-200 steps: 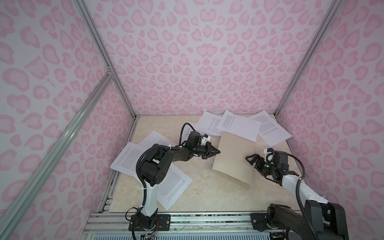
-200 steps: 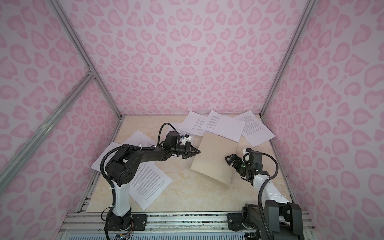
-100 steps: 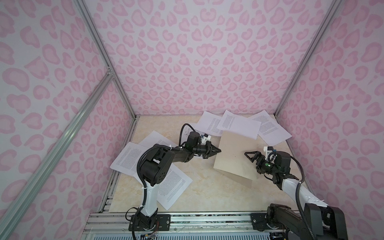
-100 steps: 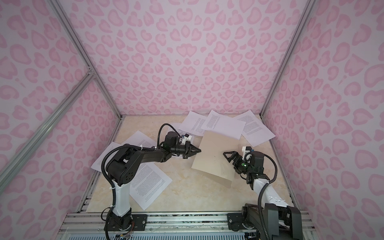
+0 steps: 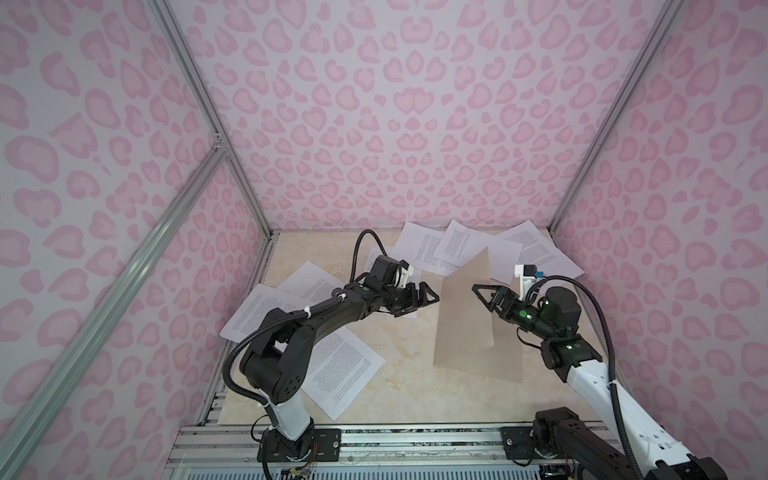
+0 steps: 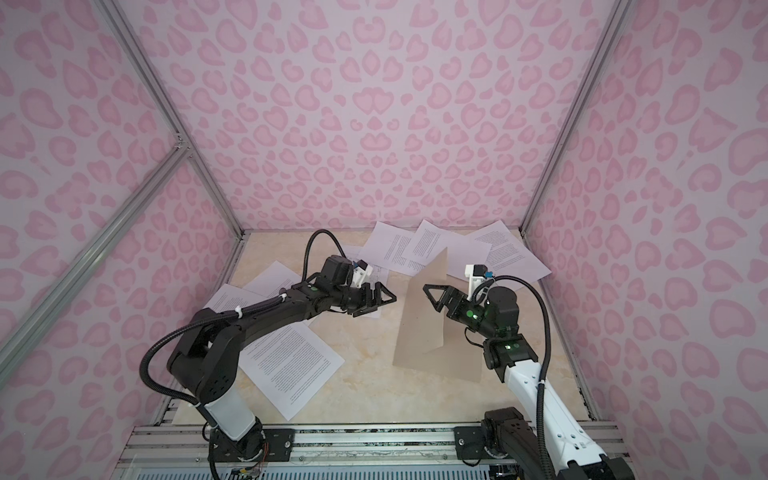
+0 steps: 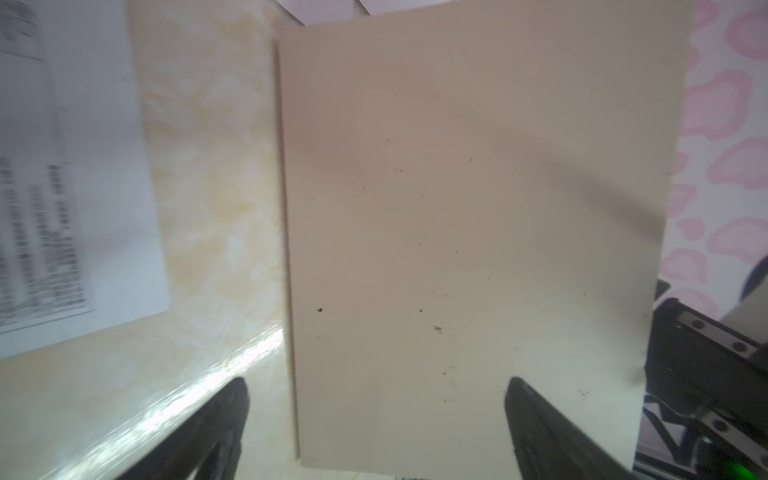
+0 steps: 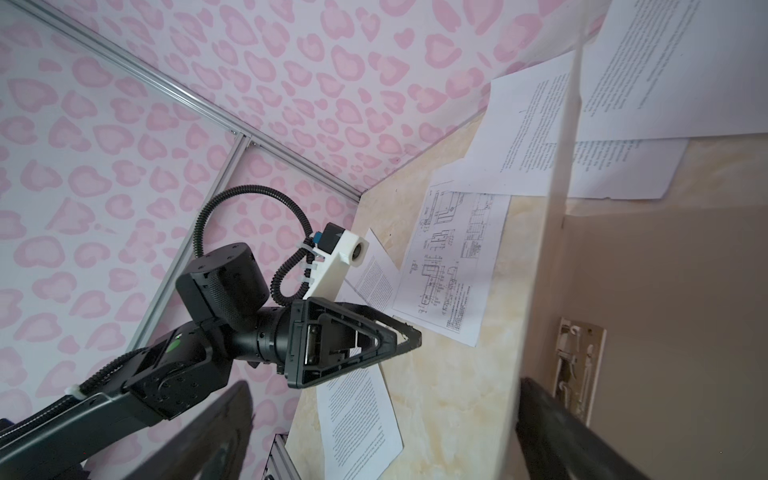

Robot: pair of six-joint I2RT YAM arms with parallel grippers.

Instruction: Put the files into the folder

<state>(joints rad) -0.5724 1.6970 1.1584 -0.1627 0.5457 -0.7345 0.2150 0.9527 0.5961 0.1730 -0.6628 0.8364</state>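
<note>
Top views show the thin grey-beige cardboard folder point(image 5: 465, 324) half open, cover raised between left hand point(image 5: 426, 301) and right hand point(image 5: 485, 297), both spread wide, gripping nothing; white printed paper sheets point(image 5: 340, 370) litter the bench point(image 5: 399, 386)

Eight sheets point(image 5: 345, 372) in all on one bench point(image 5: 407, 386): seven text sheets point(image 5: 465, 245) and one drawing sheet point(image 8: 453, 266). Three of the text sheets lie at the left, four overlap at the back, one of those mostly buried. One folder point(image 5: 461, 328), with two covers and one metal clip point(image 8: 577, 361). Two arms, a left arm point(image 5: 316, 320) and a right arm point(image 5: 590, 374), each with one camera point(image 8: 353, 249) and one end effector: left end effector point(image 5: 430, 300), right end effector point(image 5: 478, 291). Each shows two fingers point(image 7: 224, 424) in its wrist view
</note>
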